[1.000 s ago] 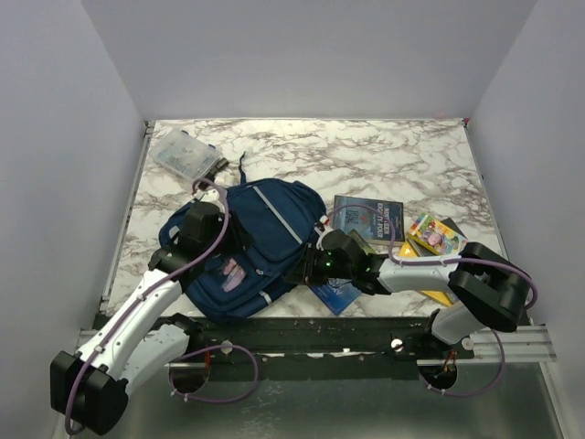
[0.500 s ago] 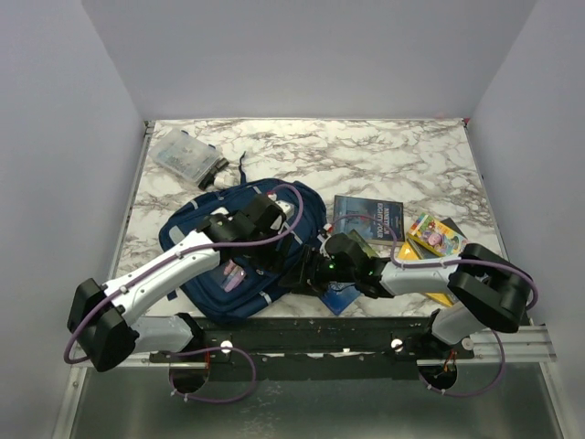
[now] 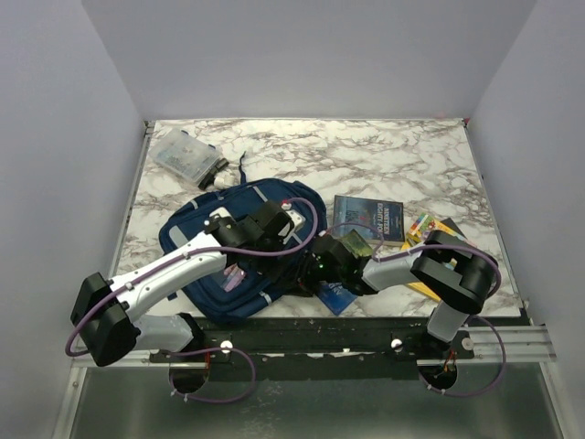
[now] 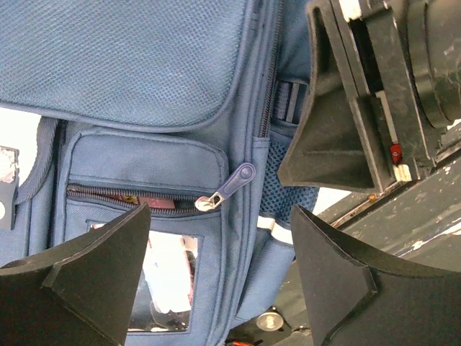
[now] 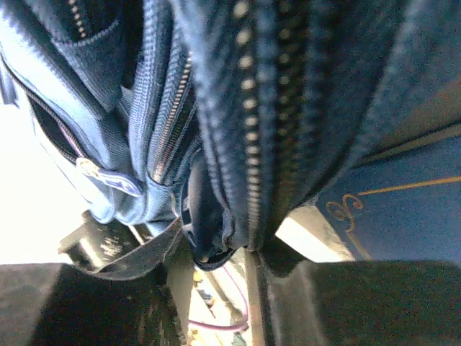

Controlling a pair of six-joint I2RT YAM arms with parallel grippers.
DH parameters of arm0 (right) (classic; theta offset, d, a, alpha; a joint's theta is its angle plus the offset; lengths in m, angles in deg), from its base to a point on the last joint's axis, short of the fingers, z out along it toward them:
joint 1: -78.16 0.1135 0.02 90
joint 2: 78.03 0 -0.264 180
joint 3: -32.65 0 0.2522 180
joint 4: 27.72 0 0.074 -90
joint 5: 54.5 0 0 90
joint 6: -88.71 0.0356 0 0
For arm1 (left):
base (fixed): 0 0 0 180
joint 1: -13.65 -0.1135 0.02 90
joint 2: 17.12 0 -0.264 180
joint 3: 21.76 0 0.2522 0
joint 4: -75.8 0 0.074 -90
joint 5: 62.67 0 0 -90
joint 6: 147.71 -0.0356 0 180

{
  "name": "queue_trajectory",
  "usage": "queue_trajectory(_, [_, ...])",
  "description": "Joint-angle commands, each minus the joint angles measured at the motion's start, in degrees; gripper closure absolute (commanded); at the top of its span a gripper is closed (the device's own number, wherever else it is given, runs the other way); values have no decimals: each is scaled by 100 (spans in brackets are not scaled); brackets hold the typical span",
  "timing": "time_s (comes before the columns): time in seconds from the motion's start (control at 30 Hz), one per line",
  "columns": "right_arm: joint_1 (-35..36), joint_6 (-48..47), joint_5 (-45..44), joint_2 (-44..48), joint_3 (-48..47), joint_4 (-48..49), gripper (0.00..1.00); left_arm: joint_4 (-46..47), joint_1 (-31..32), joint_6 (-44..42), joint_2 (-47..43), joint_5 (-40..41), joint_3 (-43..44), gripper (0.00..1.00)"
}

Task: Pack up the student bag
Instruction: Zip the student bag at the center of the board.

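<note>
Barely begun, by the look of it: the student bag (image 3: 251, 297) lies flat on the desk (image 3: 366, 155), near left, its front pocket part-unzipped with something pinkish inside. Unpacked to its right lie a dark book (image 3: 368, 219) and a crayon box (image 3: 422, 222). The left jaws hang wide and empty over the pocket. The right jaws straddle the bag's zip edge, but I cannot tell whether they grip it.

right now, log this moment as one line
left gripper open above zipper pull on student bag | right gripper at bag's zip edge, grip unclear | book on table, not packed
</note>
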Motion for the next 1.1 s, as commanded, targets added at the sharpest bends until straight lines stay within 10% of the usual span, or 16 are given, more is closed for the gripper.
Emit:
queue_trajectory(0.0, [-2,171,-118,-52,49,510,77,175,187,-473,208,99,-105,19])
queue_trajectory(0.13, [-2,226,-245,119,265,608,99,274,275,-542,569,126,-74,19])
queue_trajectory(1.07, [-2,324,-186,193,457,834,99,285,609,-550,1406,713,-74,64])
